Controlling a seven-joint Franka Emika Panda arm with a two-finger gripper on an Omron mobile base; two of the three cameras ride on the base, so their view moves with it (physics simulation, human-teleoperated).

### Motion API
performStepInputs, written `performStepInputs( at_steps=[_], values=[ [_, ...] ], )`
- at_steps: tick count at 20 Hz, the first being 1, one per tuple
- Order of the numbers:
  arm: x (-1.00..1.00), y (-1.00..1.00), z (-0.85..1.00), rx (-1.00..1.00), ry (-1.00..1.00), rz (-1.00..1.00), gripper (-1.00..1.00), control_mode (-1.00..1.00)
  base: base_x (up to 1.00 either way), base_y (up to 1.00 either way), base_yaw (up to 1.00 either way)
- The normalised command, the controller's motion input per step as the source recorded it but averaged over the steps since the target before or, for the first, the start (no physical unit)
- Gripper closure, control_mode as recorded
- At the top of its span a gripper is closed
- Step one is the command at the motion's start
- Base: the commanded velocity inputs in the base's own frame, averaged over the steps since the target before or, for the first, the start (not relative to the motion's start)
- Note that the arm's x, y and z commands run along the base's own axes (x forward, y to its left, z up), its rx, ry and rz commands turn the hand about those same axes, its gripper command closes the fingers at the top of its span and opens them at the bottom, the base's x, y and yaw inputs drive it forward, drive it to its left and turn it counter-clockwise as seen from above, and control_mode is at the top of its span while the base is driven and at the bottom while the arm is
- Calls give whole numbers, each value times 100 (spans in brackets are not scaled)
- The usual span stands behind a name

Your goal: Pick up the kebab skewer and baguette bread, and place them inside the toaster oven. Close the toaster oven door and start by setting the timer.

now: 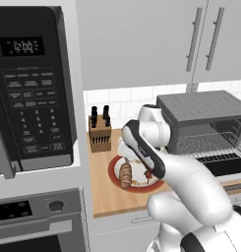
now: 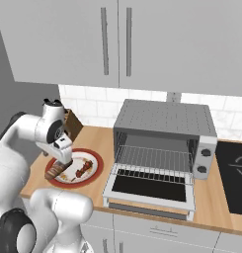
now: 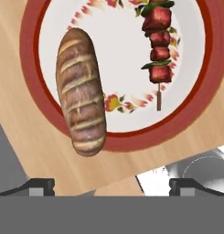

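Note:
The baguette bread point(image 3: 81, 93) lies on the left of a red-rimmed plate point(image 3: 118, 141), its end over the rim. On the plate's right lies the kebab skewer point(image 3: 157, 41), apart from the bread. My gripper point(image 3: 112, 185) hovers open above the plate's near edge with nothing between its fingertips point(image 3: 40, 185). From the right base camera, the gripper point(image 2: 63, 157) hangs over the baguette bread point(image 2: 56, 169), with the kebab skewer point(image 2: 83, 169) beside it. The toaster oven point(image 2: 164, 133) stands to the right. Its door point(image 2: 149, 187) is dropped open, baring the wire rack.
A wooden knife block point(image 2: 73, 123) stands against the tiled wall behind the plate point(image 2: 99, 165). A big black microwave point(image 1: 31, 88) hangs at the left above a stove. A dark cooktop point(image 2: 233, 173) lies right of the toaster oven. Bare wooden counter runs in front of the plate.

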Motion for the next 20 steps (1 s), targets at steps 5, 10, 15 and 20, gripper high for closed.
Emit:
performStepInputs(
  at_steps=[5, 10, 15, 20],
  values=[
    [17, 0, -28, -1, 1, 0, -100, -100, 0, 0, 0],
    [35, 0, -38, -2, 0, 0, -100, -100, 0, 0, 0],
    [46, 0, -39, -2, 0, 0, -100, -100, 0, 0, 0],
    [19, 15, -42, -7, 0, 0, -100, -100, 0, 0, 0]
  ],
)
